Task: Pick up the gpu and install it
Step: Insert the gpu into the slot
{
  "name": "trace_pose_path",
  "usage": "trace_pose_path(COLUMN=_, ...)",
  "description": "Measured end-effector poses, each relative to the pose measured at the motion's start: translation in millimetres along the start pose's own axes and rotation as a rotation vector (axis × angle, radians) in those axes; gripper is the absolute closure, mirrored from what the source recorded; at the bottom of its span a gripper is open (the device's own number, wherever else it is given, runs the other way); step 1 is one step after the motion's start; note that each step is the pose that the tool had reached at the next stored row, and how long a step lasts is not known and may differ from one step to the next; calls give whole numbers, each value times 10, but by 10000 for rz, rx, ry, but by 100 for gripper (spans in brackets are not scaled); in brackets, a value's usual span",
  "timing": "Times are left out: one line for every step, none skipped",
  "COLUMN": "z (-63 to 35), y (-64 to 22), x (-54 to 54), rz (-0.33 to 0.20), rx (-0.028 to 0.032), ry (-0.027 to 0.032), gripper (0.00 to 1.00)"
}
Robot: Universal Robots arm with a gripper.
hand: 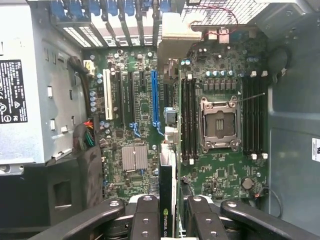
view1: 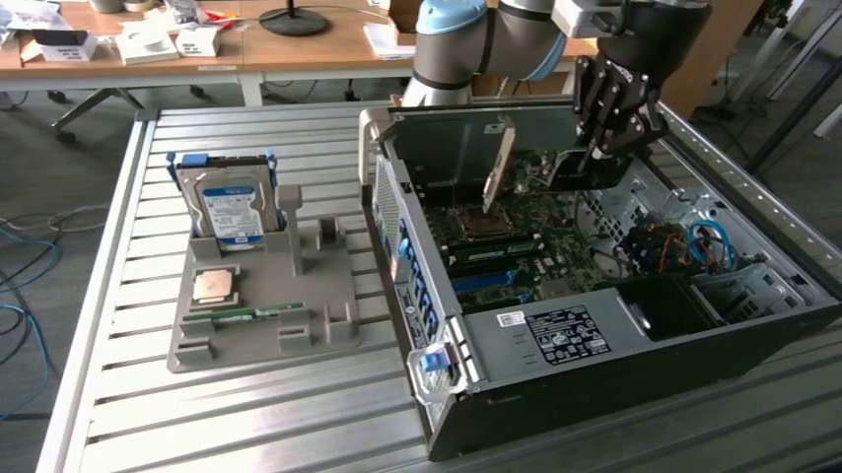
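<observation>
On the exterior view's left, blue wires lie on the floor beside the metal counter. A grey holder sits on the counter. A silver hard drive with a blue label stands up at the far end of the holder. Nearer the camera, a square chip and a thin green memory stick lie in it.

Just beside the holder is the big black computer case, lying on its side and open on top. A grey power box with a sticker fills its near end. Farther to the exterior view's right, blue and orange cables curl inside the case.

The robot arm reaches down into the far end of the case. Its black hand is closed on the gpu, with a finger on each flat side. The gpu stands on its thin edge over the green board, well apart from the holder.

In the wrist view the gpu lies between the long blue slot and the black memory slots. The open chip socket is past those slots. I cannot tell if the gpu is pushed into a slot.

A small silver cooling block sits near the gpu. A bunch of red and black wires hangs by the power box.
</observation>
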State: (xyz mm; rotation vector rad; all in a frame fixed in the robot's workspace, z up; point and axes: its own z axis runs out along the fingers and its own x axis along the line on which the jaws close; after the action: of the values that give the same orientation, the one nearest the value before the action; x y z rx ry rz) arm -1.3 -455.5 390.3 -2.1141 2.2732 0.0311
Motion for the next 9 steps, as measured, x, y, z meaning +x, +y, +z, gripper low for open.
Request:
trace_pose_path(z=10, y=0, x=5, rz=0, rx=-3, ry=-53, gripper=74)
trace_pose_path(z=19, y=2, x=11, rz=1, rx=-7, ry=-106, gripper=74)
trace_pose_path(z=28, y=3, x=17, rz=1, rx=-10, ry=-149, gripper=74)
trace_pose_path(z=42, y=4, x=21, rz=3, rx=-9, ry=-168, gripper=74)
trace_pose_path(z=56, y=5, x=24, rz=3, rx=-10, ry=-168, gripper=74)
trace_pose_path(z=71, y=4, x=28, rz=2, rx=-11, ry=-166, gripper=74)
trace_pose_path(z=89, y=4, x=32, rz=1, rx=-10, ry=-167, gripper=74)
trace_pose_path(z=106, y=4, x=37, rz=2, rx=-11, ry=-167, gripper=74)
trace_pose_path(z=122, y=4, x=42, rz=2, rx=-11, ry=-166, gripper=74)
